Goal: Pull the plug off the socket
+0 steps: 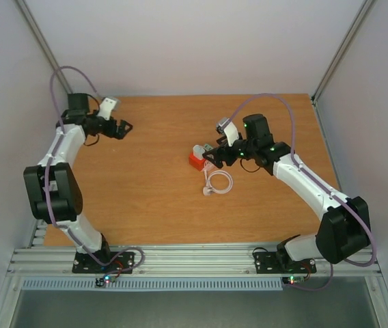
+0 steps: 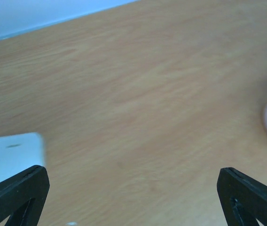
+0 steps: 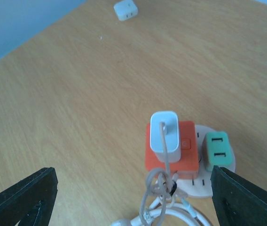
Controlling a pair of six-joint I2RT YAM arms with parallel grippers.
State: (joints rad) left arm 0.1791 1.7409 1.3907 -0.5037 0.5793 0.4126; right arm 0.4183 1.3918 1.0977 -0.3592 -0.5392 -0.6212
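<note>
Wooden tabletop [image 3: 77, 94]: white adapter [image 3: 125, 10] lies loose at eleven o'clock from the socket [image 3: 204, 187]; charger [image 3: 165, 134] sits plugged in, seemingly unpulled. Left gripper [image 2: 129, 172] and right gripper [image 3: 132, 172] gape, empty.

Bright even light; soft shadows; left wrist view blurred.

White block [image 2: 14, 155] near wide-spread jaws

No legible text, label or number anywhere, socket [image 3: 197, 186] included.
</note>
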